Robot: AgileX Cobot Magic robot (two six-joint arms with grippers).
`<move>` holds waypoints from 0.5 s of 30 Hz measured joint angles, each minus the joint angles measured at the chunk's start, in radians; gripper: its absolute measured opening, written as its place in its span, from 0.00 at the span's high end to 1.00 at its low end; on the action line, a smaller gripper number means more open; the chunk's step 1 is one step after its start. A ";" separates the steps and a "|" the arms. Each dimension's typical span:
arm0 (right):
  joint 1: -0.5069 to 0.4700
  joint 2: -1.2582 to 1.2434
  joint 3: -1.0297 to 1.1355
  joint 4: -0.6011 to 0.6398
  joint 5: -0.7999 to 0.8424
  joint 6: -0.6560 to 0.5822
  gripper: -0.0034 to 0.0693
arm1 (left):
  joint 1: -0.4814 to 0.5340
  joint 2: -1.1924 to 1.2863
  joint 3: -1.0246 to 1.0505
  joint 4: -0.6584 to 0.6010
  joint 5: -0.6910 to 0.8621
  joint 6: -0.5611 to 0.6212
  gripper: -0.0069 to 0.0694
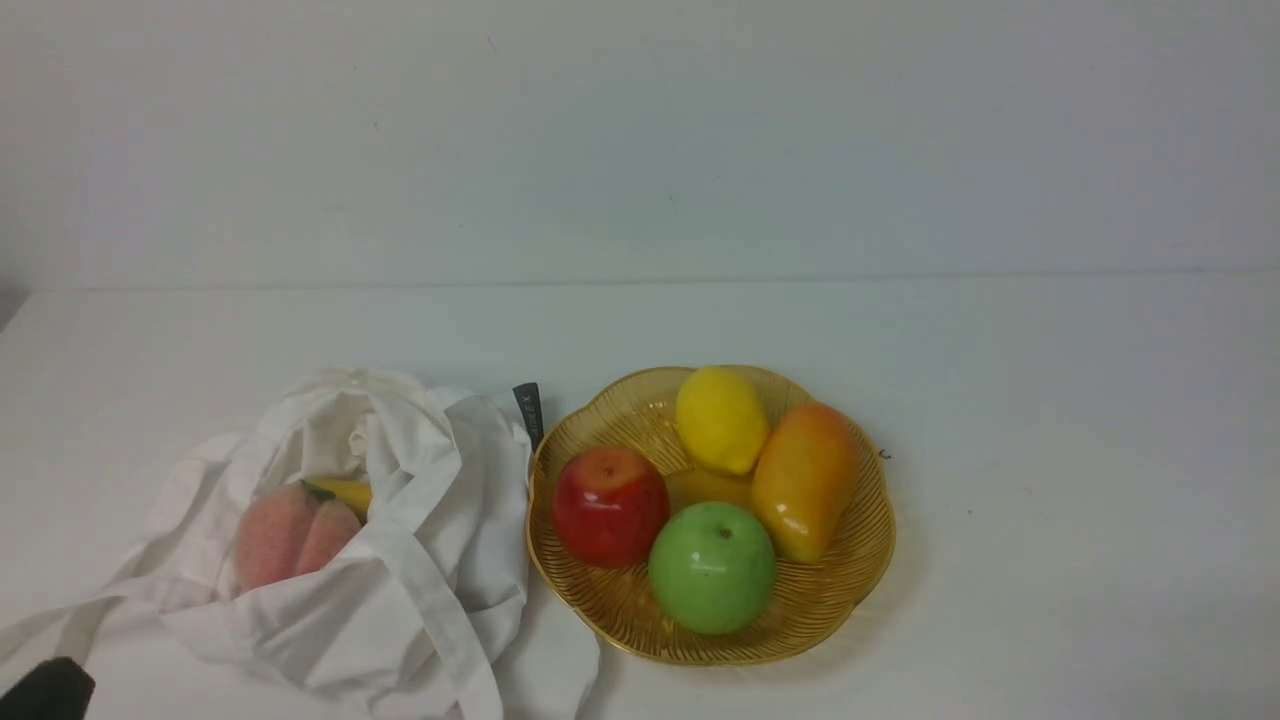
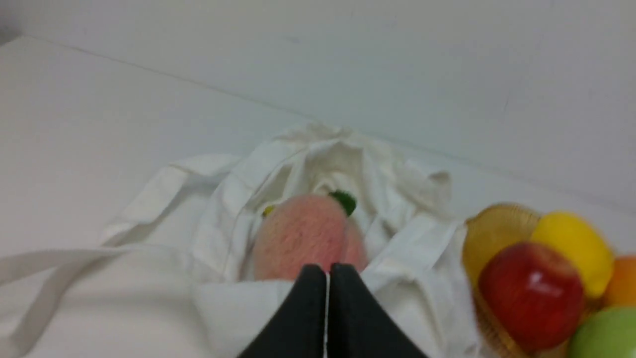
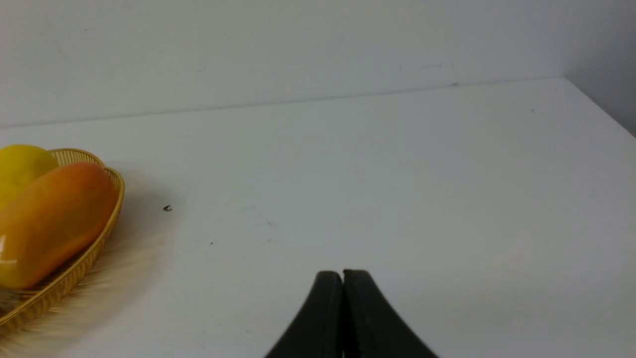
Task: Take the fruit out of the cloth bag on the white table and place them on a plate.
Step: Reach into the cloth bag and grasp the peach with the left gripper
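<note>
Closed tight and empty, the left claw point(image 2: 326, 271) and right claw point(image 3: 342, 273) sit nearest, then the cloth bag point(image 1: 430, 570) slumped on the white worktop point(image 1: 1050, 430), peach point(image 1: 285, 535) and yellow fruit point(image 1: 348, 492) in its open mouth, the plate point(image 1: 860, 580) just beside it.

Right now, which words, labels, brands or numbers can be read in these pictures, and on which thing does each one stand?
Dark grey tab on the cloth bag: pale lettering runs along it, too small and blurred to read.
No other writing, number or sign shows in any view.
</note>
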State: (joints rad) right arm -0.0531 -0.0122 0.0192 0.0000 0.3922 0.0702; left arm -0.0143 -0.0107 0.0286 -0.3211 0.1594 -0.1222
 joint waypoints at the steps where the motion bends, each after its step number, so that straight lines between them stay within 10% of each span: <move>1: 0.000 0.000 0.000 0.000 0.000 0.000 0.97 | 0.000 0.000 0.000 -0.040 -0.026 -0.010 0.92; 8: 0.000 0.000 0.000 0.000 0.000 0.000 0.97 | 0.000 0.000 -0.009 -0.271 -0.370 -0.035 0.92; 15: 0.000 0.000 0.000 0.000 0.000 0.000 0.97 | 0.000 0.034 -0.263 -0.111 -0.143 0.038 0.92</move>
State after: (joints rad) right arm -0.0531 -0.0122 0.0192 0.0000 0.3922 0.0702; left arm -0.0143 0.0229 -0.2342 -0.4323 0.0163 -0.0837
